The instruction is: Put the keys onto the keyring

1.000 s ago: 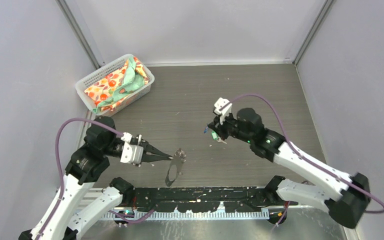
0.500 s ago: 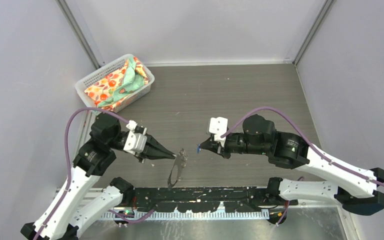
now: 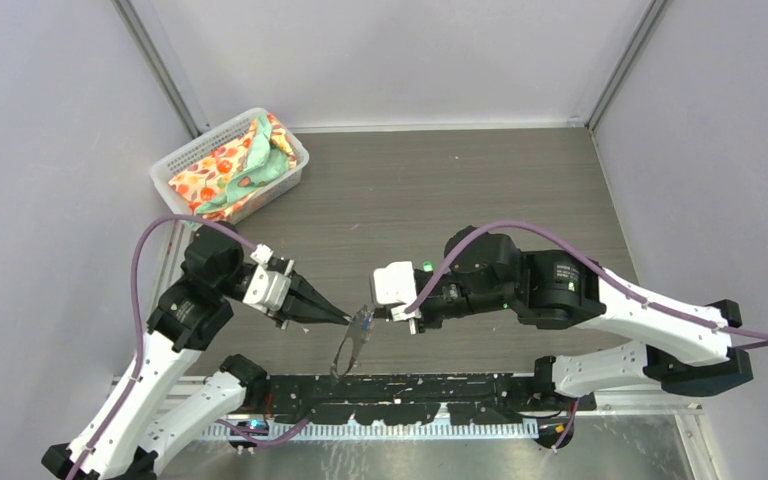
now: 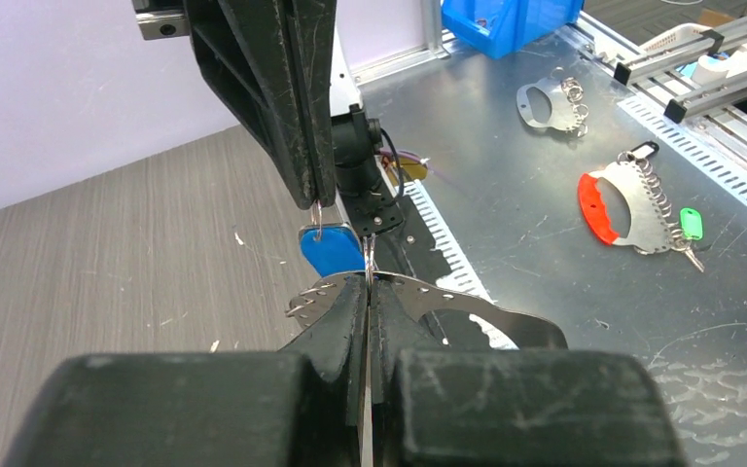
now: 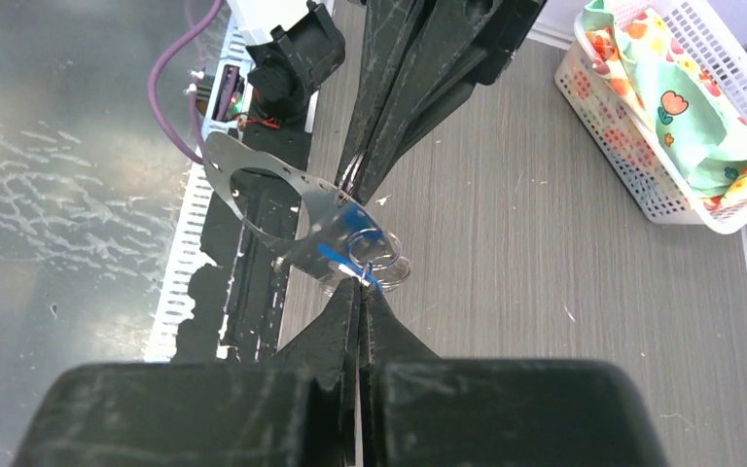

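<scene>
My left gripper (image 3: 346, 319) is shut on the top edge of the keyring (image 3: 345, 348), a flat grey metal loop that hangs below it above the table's near edge. In the left wrist view the jaws (image 4: 368, 284) pinch the keyring (image 4: 467, 306), whose small wire links (image 4: 302, 304) stick out at the left. My right gripper (image 3: 375, 313) comes in from the right and is shut on the blue-tagged key (image 4: 329, 250). In the right wrist view its tips (image 5: 360, 285) hold the blue key (image 5: 355, 216) against the keyring (image 5: 253, 195). I cannot tell whether the key is threaded on.
A white mesh basket (image 3: 175, 165) of patterned cloth stands at the back left. Past the table's near edge, on the metal bench, lie a red-and-grey keyring (image 4: 622, 204) with a green-tagged key (image 4: 691, 224), another grey keyring (image 4: 550, 102), and a blue bin (image 4: 506, 19).
The right arm has swung left and risen, bringing the blue key from mid-table up against the keyring. The left gripper has stayed almost in place with the keyring.
</scene>
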Robot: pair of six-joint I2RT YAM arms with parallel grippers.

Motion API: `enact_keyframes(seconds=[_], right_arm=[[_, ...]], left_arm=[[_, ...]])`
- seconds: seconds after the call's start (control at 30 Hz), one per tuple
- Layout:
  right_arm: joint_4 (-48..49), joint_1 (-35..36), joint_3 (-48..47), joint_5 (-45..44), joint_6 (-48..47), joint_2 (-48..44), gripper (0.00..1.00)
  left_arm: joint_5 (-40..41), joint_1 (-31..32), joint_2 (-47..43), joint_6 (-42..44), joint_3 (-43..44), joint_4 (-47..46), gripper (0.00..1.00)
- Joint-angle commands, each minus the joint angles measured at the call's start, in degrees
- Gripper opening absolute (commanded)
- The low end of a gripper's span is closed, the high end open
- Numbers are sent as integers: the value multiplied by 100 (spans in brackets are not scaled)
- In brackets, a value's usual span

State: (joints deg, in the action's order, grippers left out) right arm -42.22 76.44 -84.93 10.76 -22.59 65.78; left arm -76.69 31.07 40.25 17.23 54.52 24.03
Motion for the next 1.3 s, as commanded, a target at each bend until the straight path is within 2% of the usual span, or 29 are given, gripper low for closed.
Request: enact_keyframes(seconds=[0.0, 0.47, 1.27], right_arm=[[-330, 120, -549, -128, -402, 185, 1], [-732, 536, -1112, -362, -937, 575, 1], [-704, 595, -1274, -353, -1175, 815, 1]], left_arm=[[-279, 13, -17, 255, 173, 41, 0], [-488, 13, 151, 40, 236, 96, 0], [-426, 13, 132, 103, 209, 131, 0]])
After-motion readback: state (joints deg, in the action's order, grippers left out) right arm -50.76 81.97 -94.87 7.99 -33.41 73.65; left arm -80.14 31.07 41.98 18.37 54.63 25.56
